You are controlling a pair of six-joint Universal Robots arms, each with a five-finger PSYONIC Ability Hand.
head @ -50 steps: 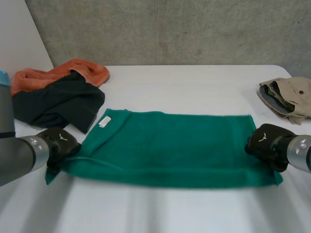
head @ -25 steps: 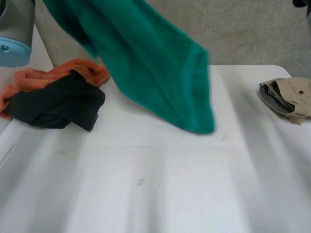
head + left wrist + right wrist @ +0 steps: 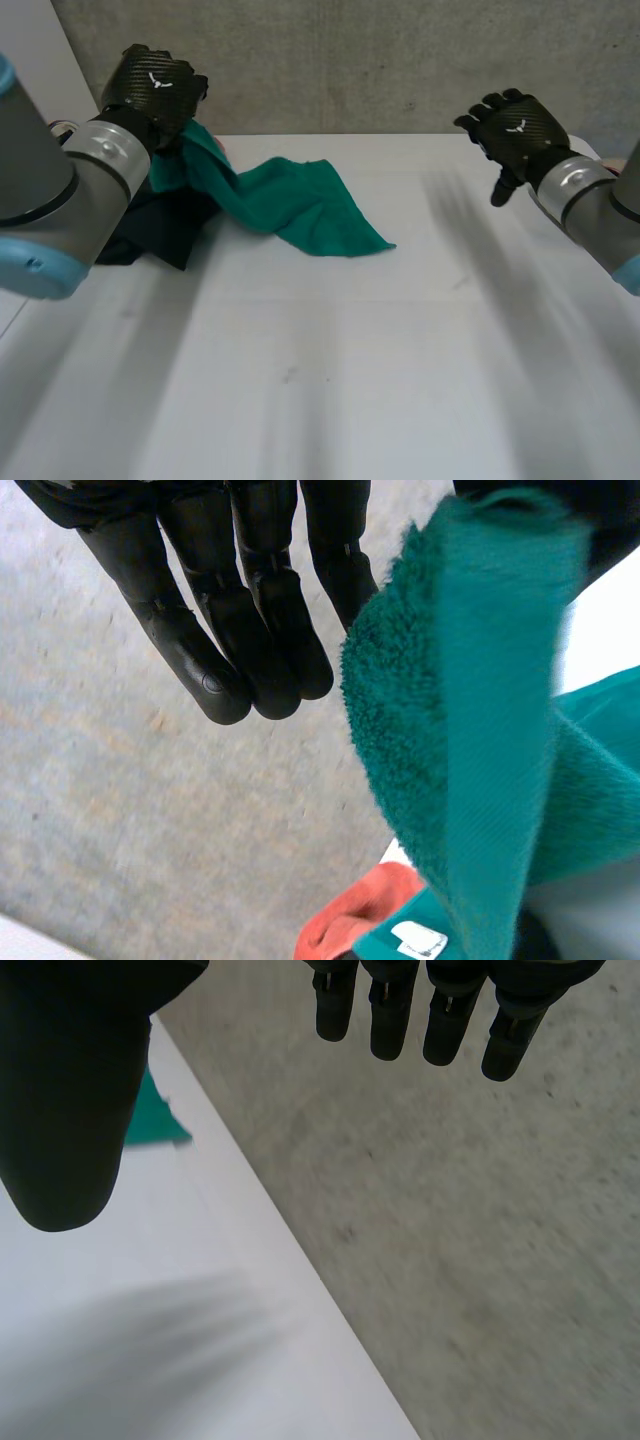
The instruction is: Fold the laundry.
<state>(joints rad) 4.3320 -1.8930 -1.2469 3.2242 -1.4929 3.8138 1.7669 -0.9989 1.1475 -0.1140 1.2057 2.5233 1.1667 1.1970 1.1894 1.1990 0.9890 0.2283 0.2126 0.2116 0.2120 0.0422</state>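
Note:
My left hand (image 3: 150, 90) is raised above the table's far left corner, shut on one end of the green towel (image 3: 300, 205). The towel slopes down from that hand, and its free end lies crumpled on the white table (image 3: 350, 350). In the left wrist view the towel (image 3: 470, 710) hangs beside my left hand's fingers (image 3: 240, 630), pinched near the thumb, with a white label (image 3: 420, 940) low on it. My right hand (image 3: 515, 125) is held up at the right, open and holding nothing. Past its thumb (image 3: 70, 1090), a tip of the towel (image 3: 155, 1115) shows.
A black garment (image 3: 150, 235) lies at the table's far left, under the hanging towel. An orange cloth (image 3: 350, 915) lies beside it. A concrete wall (image 3: 380, 60) stands behind the table's back edge.
A second ago the towel lay flat with a hand at each end. Both hands rose with it. My right hand has let go, and the towel now hangs from my left hand alone.

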